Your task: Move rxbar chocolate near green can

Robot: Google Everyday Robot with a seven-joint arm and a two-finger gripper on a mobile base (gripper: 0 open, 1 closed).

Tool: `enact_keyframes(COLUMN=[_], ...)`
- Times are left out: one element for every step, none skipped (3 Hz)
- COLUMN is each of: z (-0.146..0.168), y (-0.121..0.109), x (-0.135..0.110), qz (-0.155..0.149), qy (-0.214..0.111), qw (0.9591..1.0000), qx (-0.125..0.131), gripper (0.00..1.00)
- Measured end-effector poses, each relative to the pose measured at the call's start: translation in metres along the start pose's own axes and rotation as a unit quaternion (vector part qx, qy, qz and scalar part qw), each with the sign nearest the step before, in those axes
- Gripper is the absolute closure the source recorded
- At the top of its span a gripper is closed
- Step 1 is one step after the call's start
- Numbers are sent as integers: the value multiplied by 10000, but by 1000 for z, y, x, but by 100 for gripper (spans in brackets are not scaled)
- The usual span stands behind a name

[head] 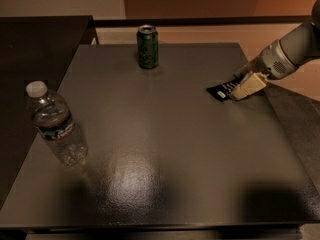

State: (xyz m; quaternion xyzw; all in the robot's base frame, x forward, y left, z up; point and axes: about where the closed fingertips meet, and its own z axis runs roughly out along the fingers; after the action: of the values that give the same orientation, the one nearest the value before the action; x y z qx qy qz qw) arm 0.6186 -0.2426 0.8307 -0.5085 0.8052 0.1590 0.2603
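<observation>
The rxbar chocolate (219, 91) is a flat black bar with white lettering, lying on the dark table (165, 149) near its right edge. The gripper (240, 93), cream-coloured on a grey arm coming in from the right, sits down at the bar's right end and covers it. The green can (148, 46) stands upright at the back of the table, well to the left of the bar and apart from it.
A clear plastic water bottle (55, 125) with a white cap stands near the table's left edge. A darker counter (35, 49) adjoins the table at the left. The table's right edge runs just beyond the gripper.
</observation>
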Motion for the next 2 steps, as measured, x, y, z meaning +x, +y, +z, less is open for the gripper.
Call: enact_keyframes(z=[-1, -5], y=[0, -2], x=[3, 4], qz=[1, -2], qy=[0, 16], qw=[10000, 10000], qx=[-15, 25], gripper=[64, 87])
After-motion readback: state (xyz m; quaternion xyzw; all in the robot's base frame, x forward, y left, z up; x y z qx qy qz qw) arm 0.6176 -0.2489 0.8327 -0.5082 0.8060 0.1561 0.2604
